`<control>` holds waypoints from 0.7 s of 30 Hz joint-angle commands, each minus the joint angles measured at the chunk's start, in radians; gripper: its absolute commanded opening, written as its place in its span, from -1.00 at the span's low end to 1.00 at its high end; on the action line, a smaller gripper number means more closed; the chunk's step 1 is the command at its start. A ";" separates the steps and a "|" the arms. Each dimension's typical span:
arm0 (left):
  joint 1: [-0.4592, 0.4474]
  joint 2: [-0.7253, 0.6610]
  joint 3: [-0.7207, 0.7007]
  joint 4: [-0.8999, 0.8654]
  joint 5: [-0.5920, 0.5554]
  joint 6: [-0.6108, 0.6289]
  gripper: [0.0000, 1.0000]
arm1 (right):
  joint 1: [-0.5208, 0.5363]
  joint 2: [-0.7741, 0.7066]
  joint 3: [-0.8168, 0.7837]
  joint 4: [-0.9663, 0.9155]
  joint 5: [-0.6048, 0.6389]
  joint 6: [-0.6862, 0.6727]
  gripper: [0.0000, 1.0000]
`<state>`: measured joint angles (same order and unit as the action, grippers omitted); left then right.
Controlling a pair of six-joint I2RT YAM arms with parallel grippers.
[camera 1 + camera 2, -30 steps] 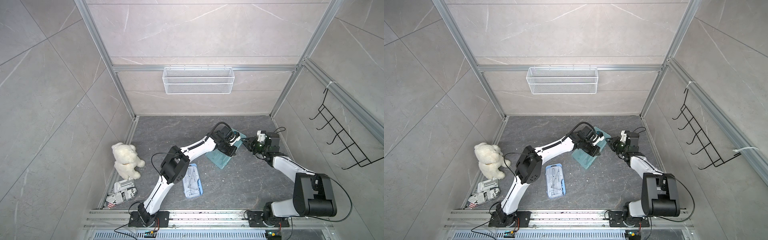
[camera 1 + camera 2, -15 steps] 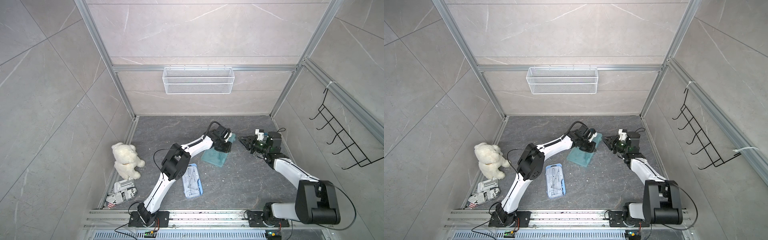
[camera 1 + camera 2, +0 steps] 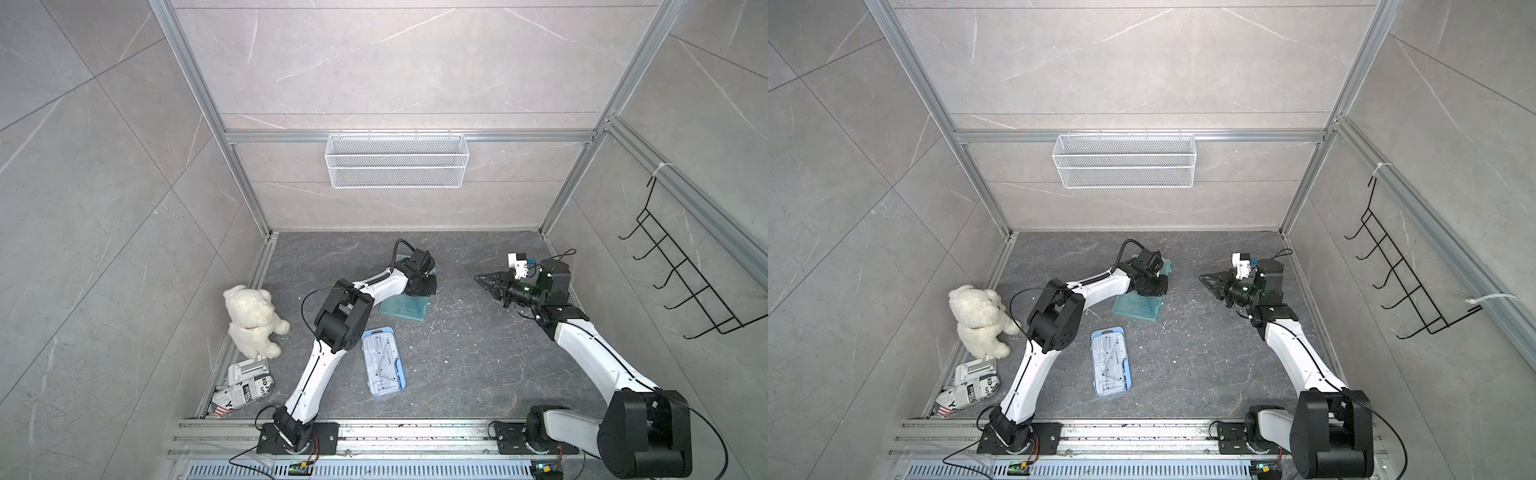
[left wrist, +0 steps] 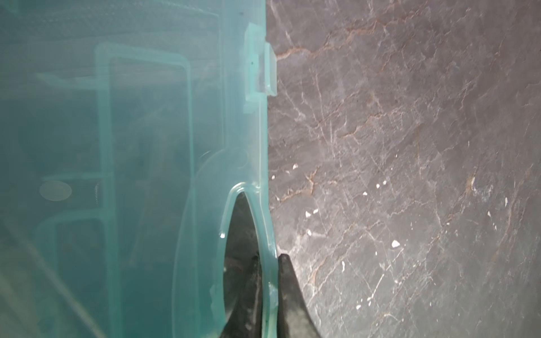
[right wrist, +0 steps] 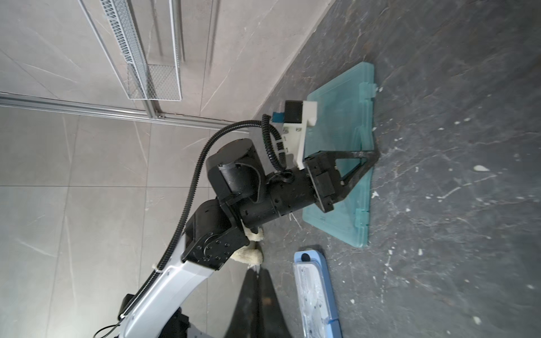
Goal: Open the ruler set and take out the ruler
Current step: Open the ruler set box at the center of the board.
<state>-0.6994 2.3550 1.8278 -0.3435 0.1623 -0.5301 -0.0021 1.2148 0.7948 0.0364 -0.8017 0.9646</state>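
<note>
Pinching the teal case (image 3: 405, 309) by its rim with my left gripper (image 4: 269, 259), while my right gripper (image 3: 482, 277) holds nothing.
My left gripper is clamped on either side of the thin edge at the case's handle cut-out, with a latch tab further along the same edge. The case lies on the dark table (image 3: 457, 365) toward the back, and its contents are too cloudy to make out. My right gripper hangs well apart from the case, tips pointing toward it, jaws almost together and empty. The blue ruler set (image 3: 384, 360) lies flat nearer the front, just beside my left forearm, with a set square showing through its clear lid.
</note>
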 commanded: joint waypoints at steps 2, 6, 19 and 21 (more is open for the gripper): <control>-0.005 -0.070 -0.018 -0.114 0.041 -0.001 -1.00 | -0.003 -0.033 0.042 -0.226 0.131 -0.209 -0.56; -0.005 -0.112 -0.007 -0.125 0.080 -0.006 -1.00 | 0.009 -0.001 -0.005 -0.227 0.118 -0.247 -0.29; -0.004 -0.216 -0.004 -0.144 0.178 -0.053 -1.00 | 0.124 0.137 -0.156 0.134 0.041 -0.195 -0.07; -0.003 -0.218 -0.006 -0.147 0.181 -0.054 -1.00 | 0.137 0.159 -0.173 0.192 0.043 -0.173 -0.09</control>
<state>-0.7006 2.2040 1.8187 -0.4728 0.2974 -0.5655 0.1188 1.3502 0.6437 0.0883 -0.7403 0.7593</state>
